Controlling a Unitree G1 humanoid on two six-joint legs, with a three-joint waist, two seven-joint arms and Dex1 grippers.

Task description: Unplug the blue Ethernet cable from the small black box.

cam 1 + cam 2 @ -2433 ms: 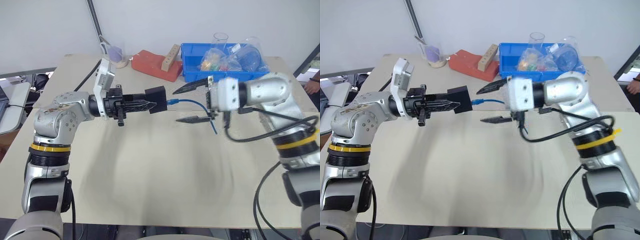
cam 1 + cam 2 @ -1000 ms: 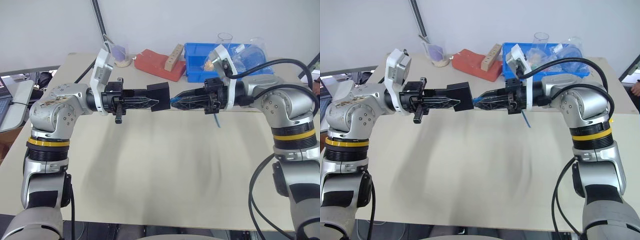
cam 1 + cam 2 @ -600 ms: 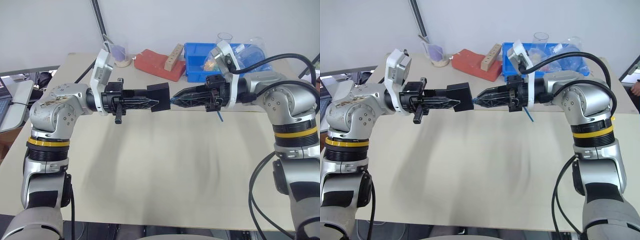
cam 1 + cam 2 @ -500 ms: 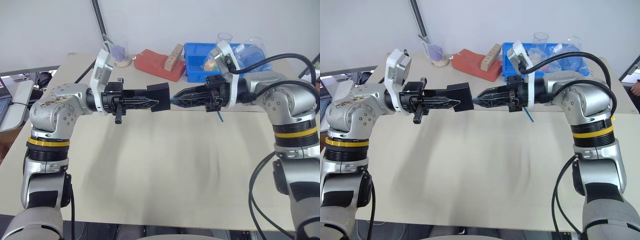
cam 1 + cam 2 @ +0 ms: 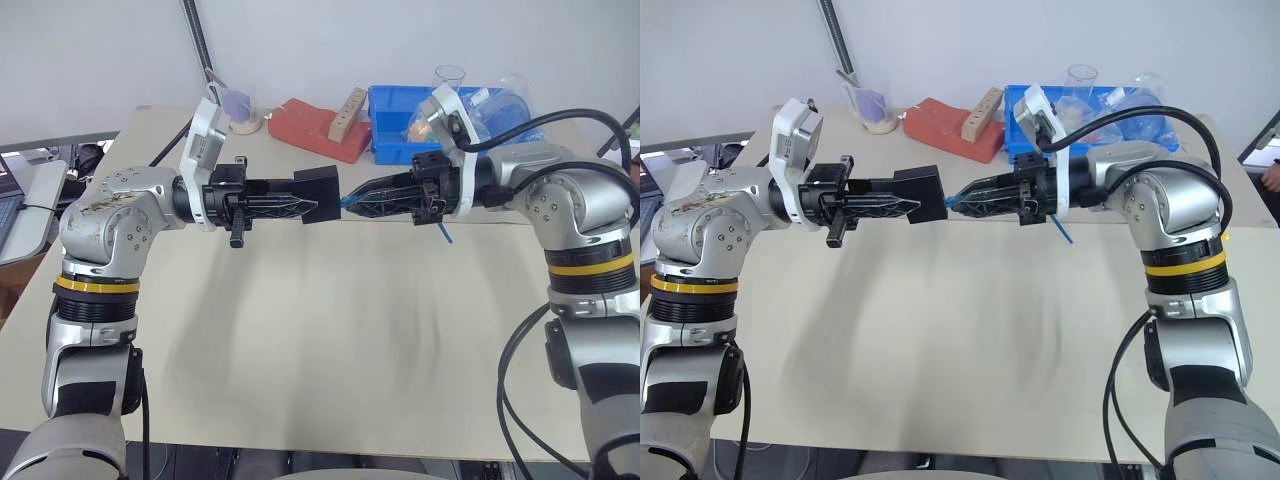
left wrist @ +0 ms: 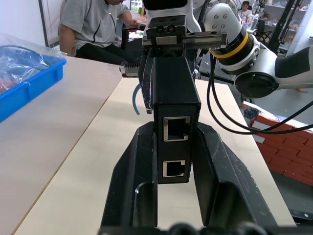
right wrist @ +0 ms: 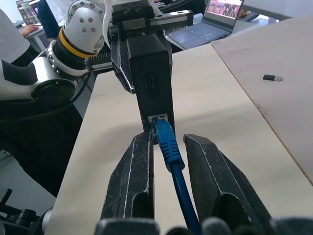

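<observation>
Blue plug boot and black socket are what you should watch: the plug of the blue Ethernet cable (image 7: 164, 139) still sits seated in the lower port of the small black box (image 7: 151, 78), just as it did a second ago. What changed before that is your right gripper (image 5: 352, 200): it swung in from an open, offset pose and its fingers (image 7: 134, 181) now lie to either side of the boot, narrowly parted. I cannot tell whether they truly pinch the plug or merely flank it. Over the last half second neither arm shifted, so by my reading the pull has not begun.

Your left gripper (image 5: 303, 207) is fully clamped on the box, holding it level in the air above the table (image 5: 330, 330). Seen from the left wrist, the box is matte black, with two empty metal-rimmed ports on its near face. Behind the right gripper the thin cord trails down loose.
</observation>
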